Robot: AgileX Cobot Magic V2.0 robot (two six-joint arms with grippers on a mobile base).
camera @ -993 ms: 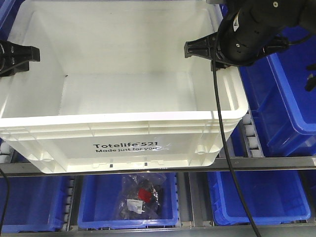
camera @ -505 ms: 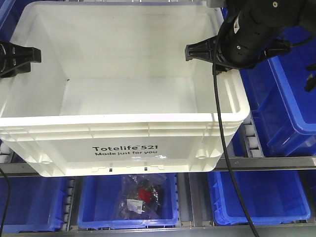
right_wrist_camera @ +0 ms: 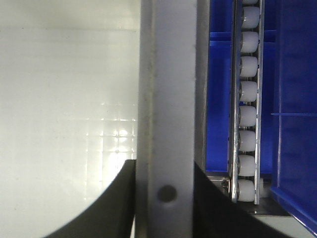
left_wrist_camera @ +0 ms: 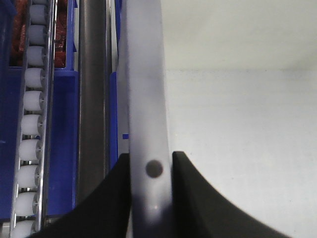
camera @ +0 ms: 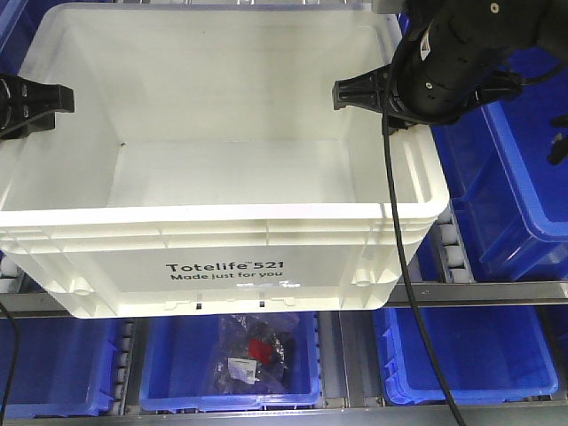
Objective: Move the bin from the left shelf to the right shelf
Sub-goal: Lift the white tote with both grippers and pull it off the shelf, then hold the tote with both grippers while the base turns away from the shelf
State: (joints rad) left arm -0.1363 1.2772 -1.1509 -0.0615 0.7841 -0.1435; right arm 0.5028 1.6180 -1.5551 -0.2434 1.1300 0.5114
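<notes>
The bin (camera: 231, 177), a large empty white tote printed "Totelife 521", fills the front view and sits level above the shelf's front beam. My left gripper (camera: 40, 102) is shut on its left rim. My right gripper (camera: 359, 91) is shut on its right rim. In the left wrist view both black fingers of the left gripper (left_wrist_camera: 151, 166) press on the bin's rim (left_wrist_camera: 143, 74). The right wrist view shows the right gripper (right_wrist_camera: 164, 171) clamping the bin's rim (right_wrist_camera: 166, 74) the same way. I cannot tell whether the bin rests on the rollers or hangs just above them.
Blue bins (camera: 524, 177) stand close on the right. More blue bins fill the lower shelf, one holding a bag of dark parts (camera: 253, 351). Roller rails (camera: 453, 248) (left_wrist_camera: 32, 124) (right_wrist_camera: 247, 99) run beside the bin. A black cable (camera: 395, 248) hangs from the right arm across the bin's corner.
Over the last second the bin barely moved. Both grippers kept their hold. Nothing has visibly moved in the last half second.
</notes>
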